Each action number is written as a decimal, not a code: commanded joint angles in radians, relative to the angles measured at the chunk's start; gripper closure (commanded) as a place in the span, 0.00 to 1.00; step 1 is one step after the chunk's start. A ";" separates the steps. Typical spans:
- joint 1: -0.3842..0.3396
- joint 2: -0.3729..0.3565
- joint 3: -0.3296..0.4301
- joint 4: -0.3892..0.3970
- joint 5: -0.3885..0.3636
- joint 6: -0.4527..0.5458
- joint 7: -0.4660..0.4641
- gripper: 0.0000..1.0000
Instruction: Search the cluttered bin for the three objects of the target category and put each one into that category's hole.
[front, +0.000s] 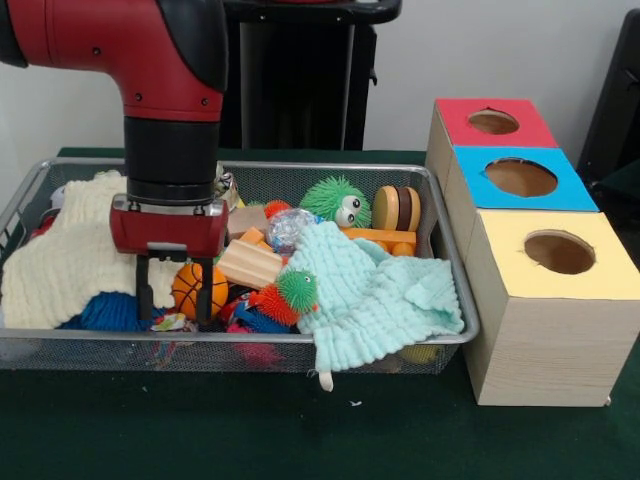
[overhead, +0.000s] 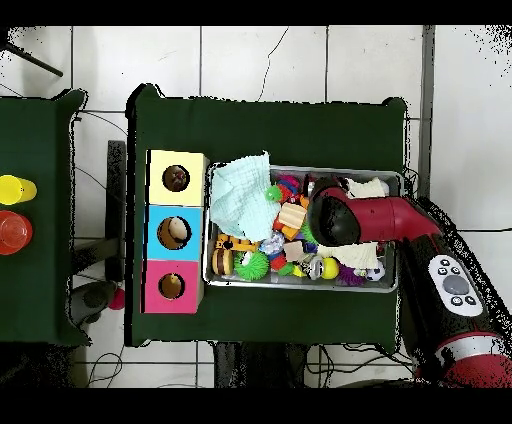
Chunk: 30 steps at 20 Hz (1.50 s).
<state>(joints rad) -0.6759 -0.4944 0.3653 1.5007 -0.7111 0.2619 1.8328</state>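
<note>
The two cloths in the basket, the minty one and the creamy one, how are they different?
The mint cloth is pale green; the cream cloth is off-white. The mint cloth droops over the mesh bin's front rim near the boxes, while the cream cloth stays inside at the opposite end. The gripper hangs right beside the cream cloth, not the mint one. Both are soft, ribbed knits covering toys.

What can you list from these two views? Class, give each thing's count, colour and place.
Wire mesh bin: 1, silver, on green table.
Sorting boxes: 3, red, blue, yellow tops, beside bin.
Knitted cloths: 2, mint and cream, in bin.
Fuzzy ball with eyes: 1, green, bin's back.
Basketball toy: 1, orange, behind gripper's right finger.
Wooden blocks: 2, tan, bin's middle.
Cups: 2, yellow, red, side table.
Gripper: 1, red-black, open, lowered into bin.
</note>
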 joint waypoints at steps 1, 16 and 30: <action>-0.012 0.059 0.035 -0.026 -0.082 0.035 -0.119 0.00; -0.015 0.046 0.049 -0.027 -0.115 0.066 -0.167 0.00; -0.002 0.061 0.039 -0.047 -0.195 0.036 -0.164 0.00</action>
<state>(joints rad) -0.6759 -0.4728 0.3655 1.5003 -0.8134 0.2617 1.8328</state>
